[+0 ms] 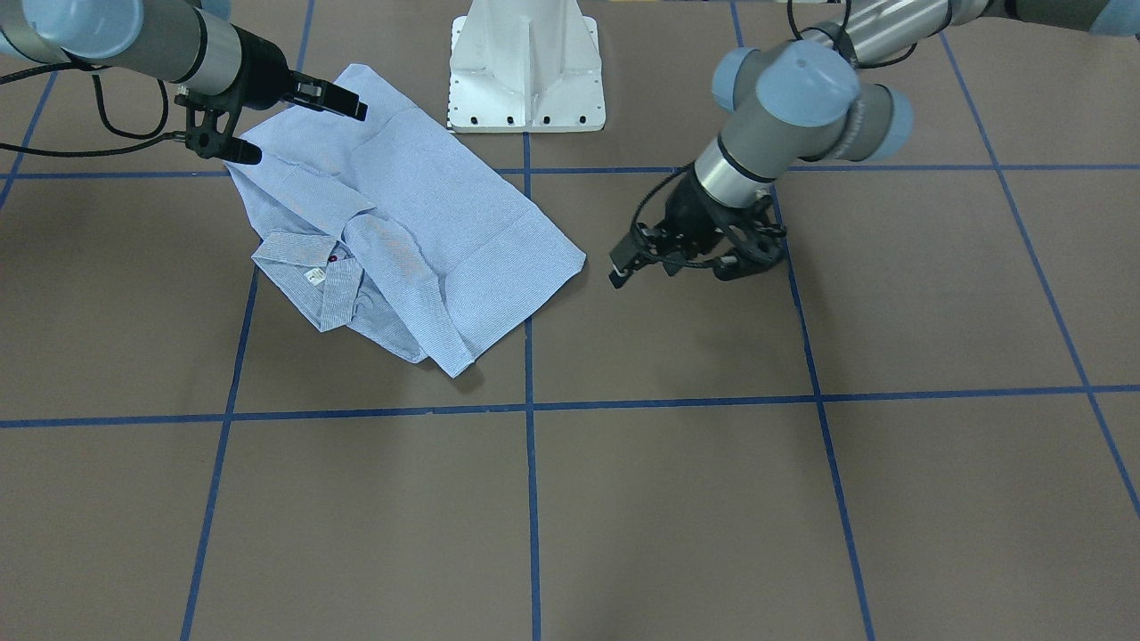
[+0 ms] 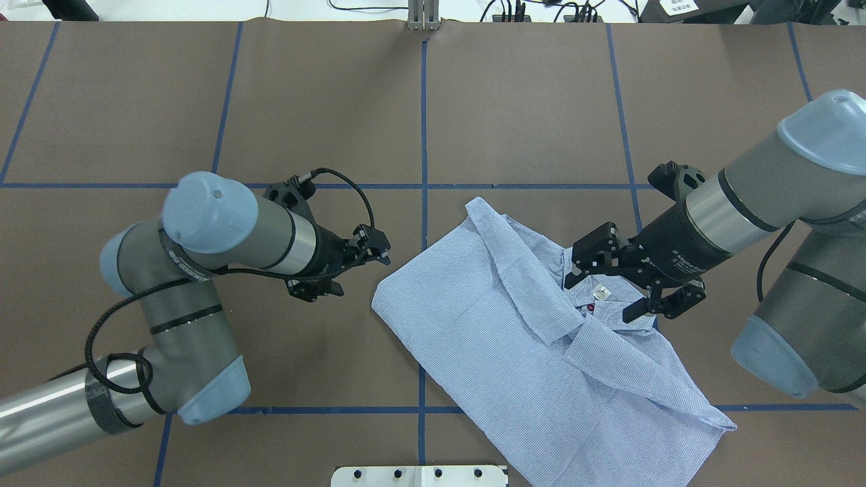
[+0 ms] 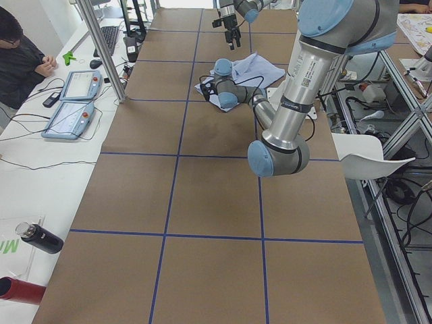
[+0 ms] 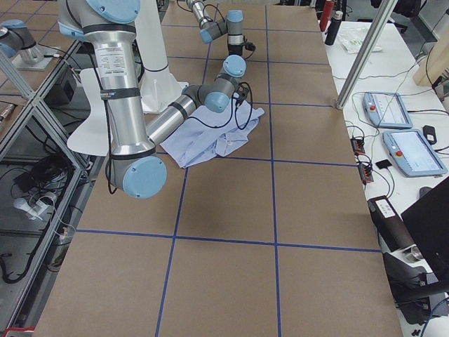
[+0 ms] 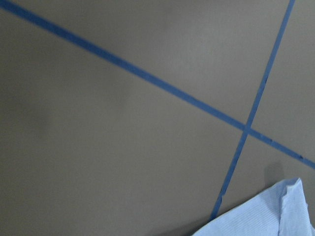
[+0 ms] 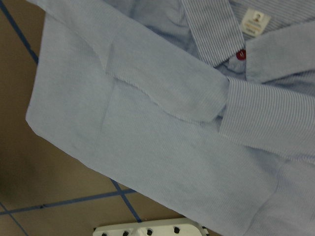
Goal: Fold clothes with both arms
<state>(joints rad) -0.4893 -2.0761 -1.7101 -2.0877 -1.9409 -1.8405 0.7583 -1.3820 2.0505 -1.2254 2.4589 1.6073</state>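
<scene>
In the overhead view my shirt [image 2: 487,331] is cut off by the bottom edge, and the neck label [image 6: 256,22] is too small to read. The shirt lies on the table [image 2: 541,101], its long axis roughly 11 to 5 o'clock and its collar at 2. My right fingers [image 2: 588,253] are spread over the collar. My left fingers [image 2: 371,245] are spread too, clear of the shirt at its 9 o'clock

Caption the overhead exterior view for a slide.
Partly folded striped shirt on the taped table, right gripper open over its collar, left gripper open beside its edge.
</scene>
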